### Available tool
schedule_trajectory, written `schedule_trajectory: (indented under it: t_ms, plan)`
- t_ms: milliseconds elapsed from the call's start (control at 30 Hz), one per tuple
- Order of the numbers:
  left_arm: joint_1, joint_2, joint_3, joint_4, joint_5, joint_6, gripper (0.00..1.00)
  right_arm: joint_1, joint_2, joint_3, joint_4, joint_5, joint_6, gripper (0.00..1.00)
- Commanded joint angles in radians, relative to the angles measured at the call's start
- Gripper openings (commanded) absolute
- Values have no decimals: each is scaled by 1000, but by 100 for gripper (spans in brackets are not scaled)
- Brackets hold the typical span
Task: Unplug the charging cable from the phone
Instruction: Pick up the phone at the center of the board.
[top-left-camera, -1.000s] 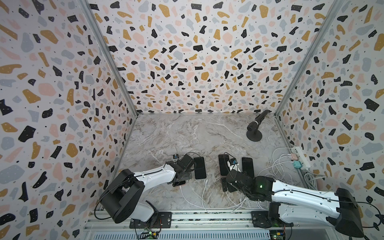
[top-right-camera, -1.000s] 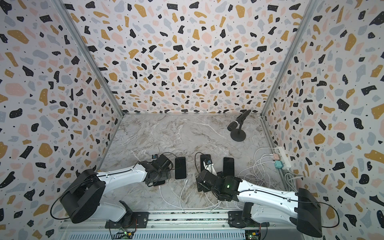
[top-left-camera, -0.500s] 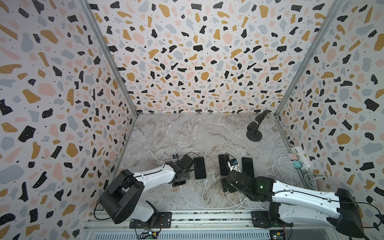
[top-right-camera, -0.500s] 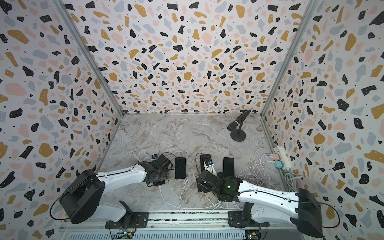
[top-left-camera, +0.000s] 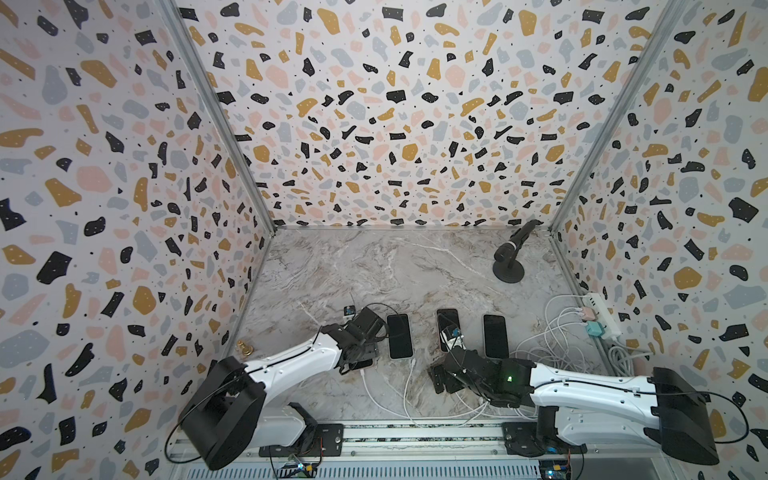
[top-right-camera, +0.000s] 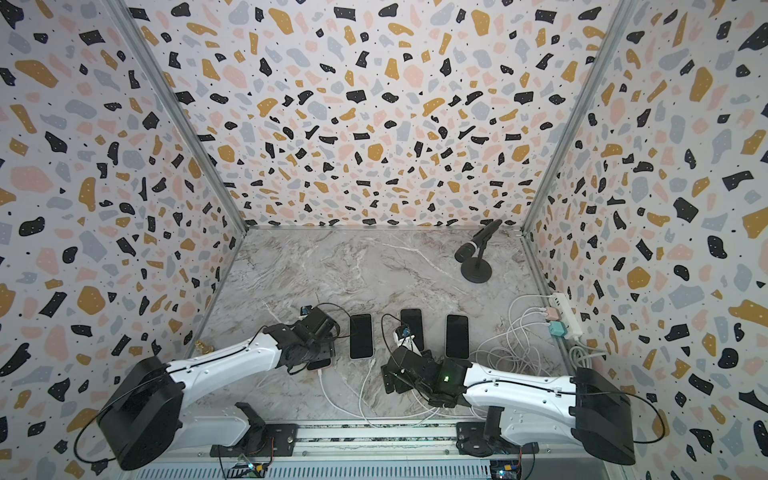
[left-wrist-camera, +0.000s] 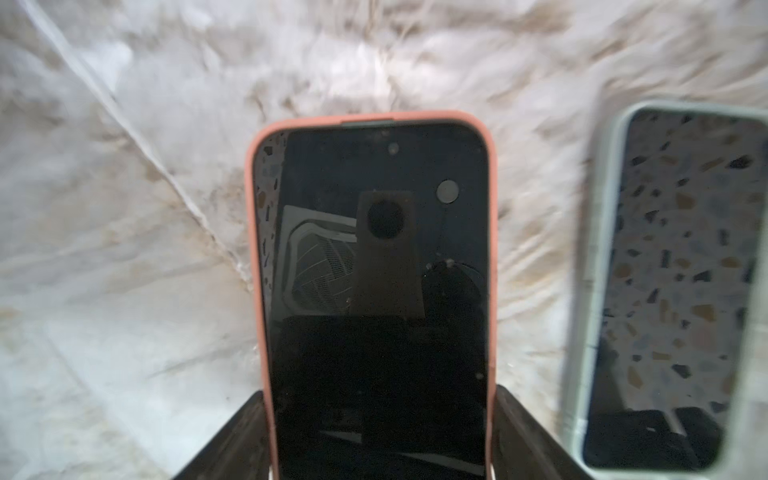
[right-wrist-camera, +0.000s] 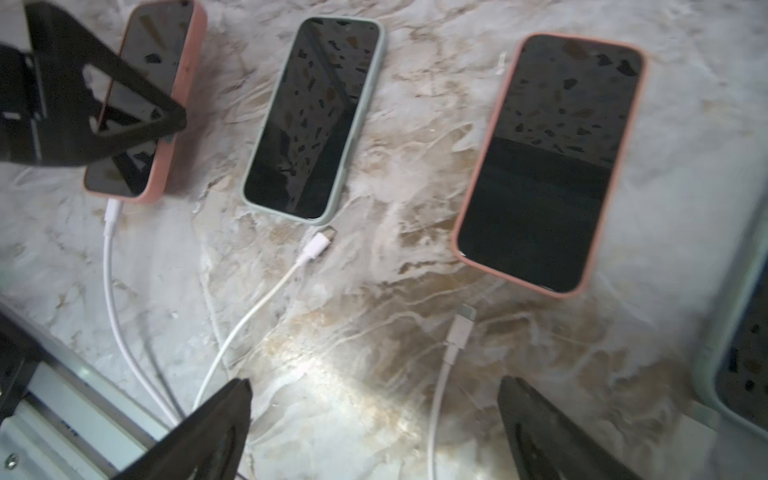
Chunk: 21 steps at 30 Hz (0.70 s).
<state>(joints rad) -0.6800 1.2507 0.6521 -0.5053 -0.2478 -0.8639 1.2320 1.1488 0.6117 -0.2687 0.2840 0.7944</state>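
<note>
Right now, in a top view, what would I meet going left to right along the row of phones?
Left claw gripping the leftmost pink phone, left mint phone, middle pink phone, right mint phone, power strip.

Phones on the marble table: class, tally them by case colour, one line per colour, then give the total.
Pink-cased phones: 2
Mint-cased phones: 2
Total: 4

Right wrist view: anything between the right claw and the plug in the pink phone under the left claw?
Only the loose white cable lies flat across the way from right claw to plug. Beyond it, left claw grips the pink phone.
</note>
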Motion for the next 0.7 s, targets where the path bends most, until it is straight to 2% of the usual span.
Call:
schedule_trajectory:
  t_ms: [0, 300, 667]
  plan:
    - [2, -110, 6, -7, -32, 20, 53, 19, 20, 18, 169, -66, -84, 97]
    - [2, -294, 14, -31, -42, 20, 47, 37, 155, 14, 434, -187, -164, 96]
    - [2, -391, -6, -18, -44, 16, 47, 40, 278, 47, 620, -303, -206, 94]
